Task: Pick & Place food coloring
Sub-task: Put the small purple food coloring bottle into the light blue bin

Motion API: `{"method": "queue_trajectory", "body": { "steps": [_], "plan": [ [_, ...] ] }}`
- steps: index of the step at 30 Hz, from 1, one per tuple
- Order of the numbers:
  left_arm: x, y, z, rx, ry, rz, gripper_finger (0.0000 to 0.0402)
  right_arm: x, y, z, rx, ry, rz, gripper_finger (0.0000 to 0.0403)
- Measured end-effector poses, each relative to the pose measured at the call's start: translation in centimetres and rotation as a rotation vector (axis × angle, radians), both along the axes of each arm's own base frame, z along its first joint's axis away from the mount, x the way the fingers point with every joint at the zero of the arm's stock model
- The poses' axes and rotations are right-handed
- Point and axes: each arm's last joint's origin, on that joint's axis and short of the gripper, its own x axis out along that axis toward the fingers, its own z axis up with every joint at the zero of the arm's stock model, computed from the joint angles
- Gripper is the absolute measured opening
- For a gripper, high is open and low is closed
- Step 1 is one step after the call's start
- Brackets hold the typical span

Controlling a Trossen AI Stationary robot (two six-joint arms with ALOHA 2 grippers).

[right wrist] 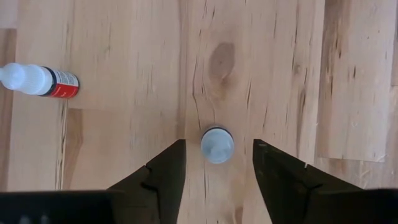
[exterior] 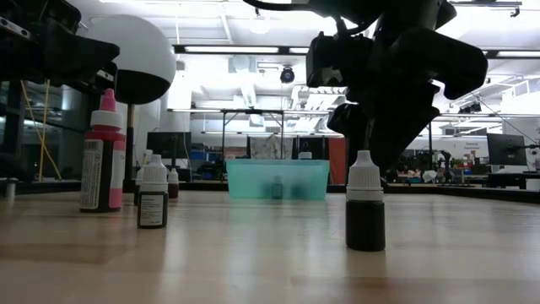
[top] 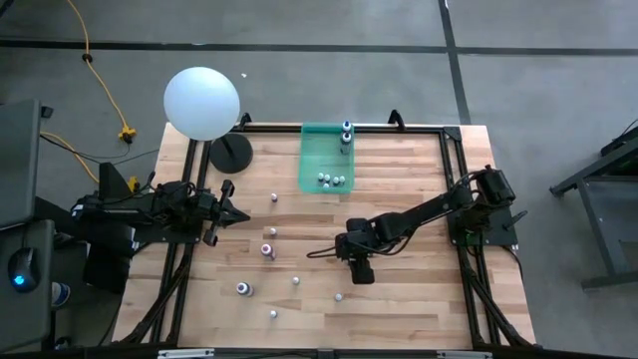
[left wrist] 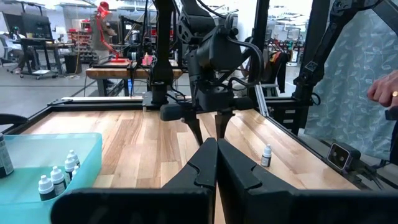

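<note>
Bottles [top: 331, 179] already sit in the green tray [top: 311, 150], seven or so, while about eight wait on the worktop [top: 399, 299]. We have the right end effector [right wrist: 217, 163] spread apart directly over one upright bottle [right wrist: 217, 145], not yet gripping; the left end effector [left wrist: 216, 163] idles with fingers together

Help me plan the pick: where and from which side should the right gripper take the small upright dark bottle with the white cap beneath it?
Come straight down and close on the white cap of the small upright dark bottle. It stands upright and alone on the wooden table, centred between the open fingers of the right gripper, so a top-down pinch looks best. The left gripper waits apart.
</note>
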Motion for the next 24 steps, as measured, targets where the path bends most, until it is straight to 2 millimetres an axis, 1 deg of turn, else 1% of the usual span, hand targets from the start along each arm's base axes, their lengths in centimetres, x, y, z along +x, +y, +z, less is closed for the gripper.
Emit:
{"method": "queue_trajectory", "body": {
  "steps": [6, 14, 20, 24],
  "plan": [
    [0.0, 0.0, 0.0, 0.0, 0.0, 0.0, 0.0001, 0.0, 0.01, 0.0, 0.002, 0.0, 0.001, 0.0132],
    [0.0, 0.0, 0.0, 0.0, 0.0, 0.0, 0.0001, 0.03, 0.03, 0.02, 0.009, -0.002, 0.004, 0.0091],
    [0.0, 0.0, 0.0, 0.0, 0.0, 0.0, 0.0001, 0.08, 0.06, 0.07, 0.014, -0.009, 0.006, 0.0044],
    [0.0, 0.0, 0.0, 0.0, 0.0, 0.0, 0.0001, 0.07, 0.09, 0.07, 0.028, -0.005, 0.011, 0.0039]
  ]
}}
